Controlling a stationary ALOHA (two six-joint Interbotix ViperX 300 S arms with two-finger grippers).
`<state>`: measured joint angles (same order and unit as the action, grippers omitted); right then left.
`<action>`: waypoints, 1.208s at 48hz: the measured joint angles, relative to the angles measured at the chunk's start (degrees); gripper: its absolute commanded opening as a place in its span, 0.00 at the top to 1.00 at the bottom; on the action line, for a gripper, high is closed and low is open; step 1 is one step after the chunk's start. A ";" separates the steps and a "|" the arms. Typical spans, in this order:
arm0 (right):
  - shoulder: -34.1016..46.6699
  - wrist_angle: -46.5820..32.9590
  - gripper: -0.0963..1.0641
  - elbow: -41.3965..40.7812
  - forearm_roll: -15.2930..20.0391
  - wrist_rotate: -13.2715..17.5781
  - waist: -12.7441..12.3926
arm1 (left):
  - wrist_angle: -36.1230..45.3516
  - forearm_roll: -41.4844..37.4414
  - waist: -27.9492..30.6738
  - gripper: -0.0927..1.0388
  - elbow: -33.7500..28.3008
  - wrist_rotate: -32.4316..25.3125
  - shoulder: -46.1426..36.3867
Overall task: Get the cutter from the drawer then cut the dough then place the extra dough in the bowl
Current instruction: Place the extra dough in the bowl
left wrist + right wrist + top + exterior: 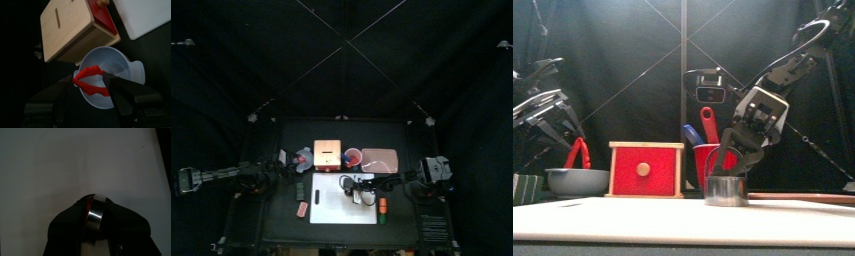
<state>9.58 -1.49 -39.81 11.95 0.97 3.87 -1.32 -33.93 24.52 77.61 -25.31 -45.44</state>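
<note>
**A:** How far along is the job looking?

**B:** Well along, I'd judge. The round metal cutter (727, 190) is out of the wooden box (647, 170) and is standing on the white cutting board (73, 163). The right pincer (738, 165) is coming down on it from above and clamping it between its jaws.

**A:** And the dough?

**B:** The left pincer (92, 83) is open with a loop of red dough (87, 74) hanging from its tips into the blue-grey bowl (573, 182), just beside the box. That looks like the trimmed-off extra, so I'm taking the cut as made.

**A:** Is it touching the bowl?

**B:** I can't tell. Its lower end comes down to the line of the rim, and whether it makes contact there can't be made out.

**A:** So what is remaining?

**B:** The release. The loop is still hanging from the left fingertips into the bowl, and the left jaws are open. Whether any cut piece is sitting inside the cutter is hidden.
</note>
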 measured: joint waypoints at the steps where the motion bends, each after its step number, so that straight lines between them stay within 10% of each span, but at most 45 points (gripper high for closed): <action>1: 0.00 -0.09 0.32 0.00 0.00 0.00 0.00 | 0.00 -0.09 0.00 0.15 0.00 0.00 0.00; 58: 0.35 0.00 0.32 0.26 0.18 0.00 0.00 | 0.18 -0.88 0.00 0.15 -0.62 0.00 0.00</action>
<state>9.93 -1.49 -39.55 12.13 0.97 3.87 -1.14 -34.80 24.52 76.99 -25.31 -45.44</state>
